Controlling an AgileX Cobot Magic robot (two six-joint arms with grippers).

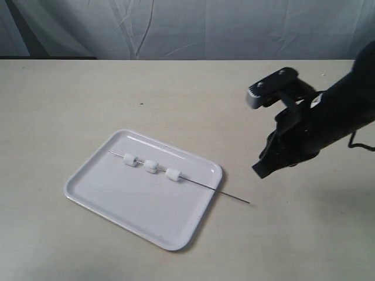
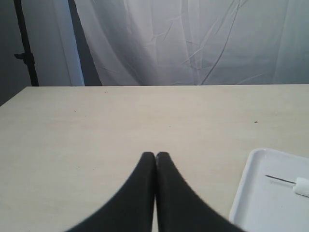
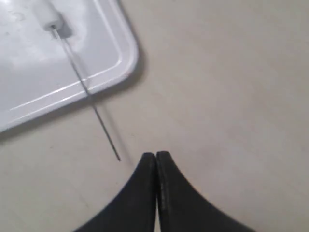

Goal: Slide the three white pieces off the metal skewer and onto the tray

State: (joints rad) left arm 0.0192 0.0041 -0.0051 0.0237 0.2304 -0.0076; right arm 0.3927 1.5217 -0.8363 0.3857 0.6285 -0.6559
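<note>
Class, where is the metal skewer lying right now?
In the exterior view the skewer lies slantwise across the tray, three white pieces threaded on it; its bare end pokes past the tray's right rim over the table, near the right tool.

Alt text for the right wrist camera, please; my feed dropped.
The right gripper, shut and empty, is in the air, still short of the bare tip of the metal skewer, which lies on the table. The skewer runs back over the rounded corner of the tray to one white piece threaded on it.
</note>
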